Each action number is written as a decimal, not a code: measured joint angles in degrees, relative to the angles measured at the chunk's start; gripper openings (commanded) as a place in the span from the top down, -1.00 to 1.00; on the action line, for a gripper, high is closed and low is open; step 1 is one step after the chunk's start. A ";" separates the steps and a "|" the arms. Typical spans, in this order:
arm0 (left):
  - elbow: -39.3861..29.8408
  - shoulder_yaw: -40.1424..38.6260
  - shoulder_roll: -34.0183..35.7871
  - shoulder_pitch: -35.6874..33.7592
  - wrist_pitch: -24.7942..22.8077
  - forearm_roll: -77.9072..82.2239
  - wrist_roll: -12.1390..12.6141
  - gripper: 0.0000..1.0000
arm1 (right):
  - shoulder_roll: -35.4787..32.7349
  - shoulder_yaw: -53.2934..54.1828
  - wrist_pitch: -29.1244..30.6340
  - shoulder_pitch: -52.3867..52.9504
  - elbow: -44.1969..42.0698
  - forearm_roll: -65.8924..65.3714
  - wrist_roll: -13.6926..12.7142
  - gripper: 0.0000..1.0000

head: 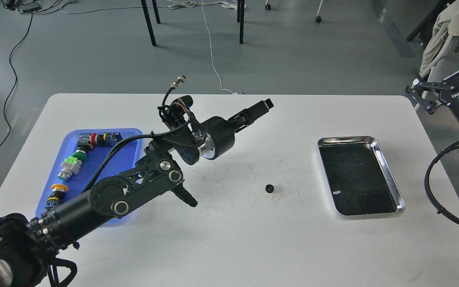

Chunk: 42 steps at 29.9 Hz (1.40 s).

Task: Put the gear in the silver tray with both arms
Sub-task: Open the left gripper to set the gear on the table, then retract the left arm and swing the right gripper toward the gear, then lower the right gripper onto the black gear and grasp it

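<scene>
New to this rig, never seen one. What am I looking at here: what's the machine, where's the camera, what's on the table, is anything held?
This is one picture, taken from the humanoid robot's own head, looking forward and down at a white table.

The black jointed limb coming in from the lower left is its left arm; the left end effector is at its far tip, above the table and holding nothing. The right end effector sits off the table's right edge, its jaws open.

On the table: a small black gear lying loose, an empty silver tray to its right, and a blue plastic tray of push-button switches at left.
</scene>
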 measured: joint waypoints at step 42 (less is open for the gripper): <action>3.13 -20.47 14.75 13.86 -3.70 -28.86 -2.14 -0.96 | 17.45 -91.96 -0.14 55.71 8.04 -51.50 -6.37 -0.98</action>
